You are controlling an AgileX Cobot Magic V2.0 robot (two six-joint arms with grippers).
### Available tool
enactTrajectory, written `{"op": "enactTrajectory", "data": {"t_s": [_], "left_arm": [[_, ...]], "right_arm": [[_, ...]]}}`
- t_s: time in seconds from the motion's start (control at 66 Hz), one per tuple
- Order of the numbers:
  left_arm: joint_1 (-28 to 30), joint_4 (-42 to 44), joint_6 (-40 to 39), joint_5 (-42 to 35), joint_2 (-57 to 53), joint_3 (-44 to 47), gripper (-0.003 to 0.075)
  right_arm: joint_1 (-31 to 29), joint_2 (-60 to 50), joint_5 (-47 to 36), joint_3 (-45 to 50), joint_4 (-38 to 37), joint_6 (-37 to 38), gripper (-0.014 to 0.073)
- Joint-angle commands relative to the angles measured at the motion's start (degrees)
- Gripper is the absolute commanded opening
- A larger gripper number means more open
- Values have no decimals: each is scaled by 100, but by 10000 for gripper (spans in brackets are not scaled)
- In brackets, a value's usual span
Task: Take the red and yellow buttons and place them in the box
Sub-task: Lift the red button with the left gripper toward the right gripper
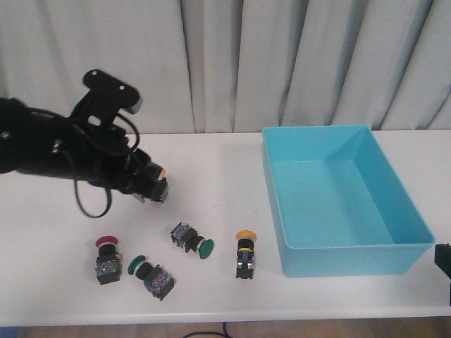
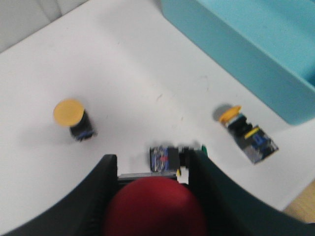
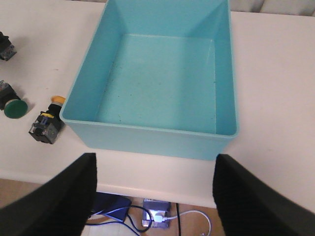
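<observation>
My left gripper (image 1: 153,184) hangs above the table's left part. In the left wrist view it (image 2: 153,169) is shut on a red button (image 2: 155,209), whose red cap fills the gap between the fingers. Another red button (image 1: 106,258) lies at the front left. One yellow button (image 1: 245,255) lies near the turquoise box (image 1: 416,218) and also shows in the left wrist view (image 2: 245,133). A second yellow button (image 2: 73,118) stands upright further off. My right gripper (image 3: 155,196) is open and empty over the table's front edge, before the box (image 3: 147,135). The box is empty.
Two green-capped buttons (image 1: 192,239) (image 1: 152,274) lie at the front between the red and yellow ones; one shows just beyond my left fingertips (image 2: 170,158). Grey curtains hang behind the table. Cables and a power strip (image 3: 157,216) lie on the floor below the front edge.
</observation>
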Motion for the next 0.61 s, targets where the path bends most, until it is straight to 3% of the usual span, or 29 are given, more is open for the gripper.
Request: {"op": "enactTrajectory", "data": {"t_s": [0.0,0.167,0.258,0.455,0.591], "left_arm": [[144,-81,-21,-396,-740,428,139],[461,-348,29,-380,-1340,1028,139],[474,-954,618,-197,-1370,1109,140],[474,-3562,3675,207,-1280,1109,141],[474,-5076,5873,1063,-1269,1109,141]], "right_arm": [[-34,139,-129,-152,31,-75,473],[-34,566,67,-152,303,-363,471],[-34,874,87,-157,713,-821,471],[-34,1622,128,-172,2510,-2739,471],[-27,2279,379,-176,3974,-4038,471]]}}
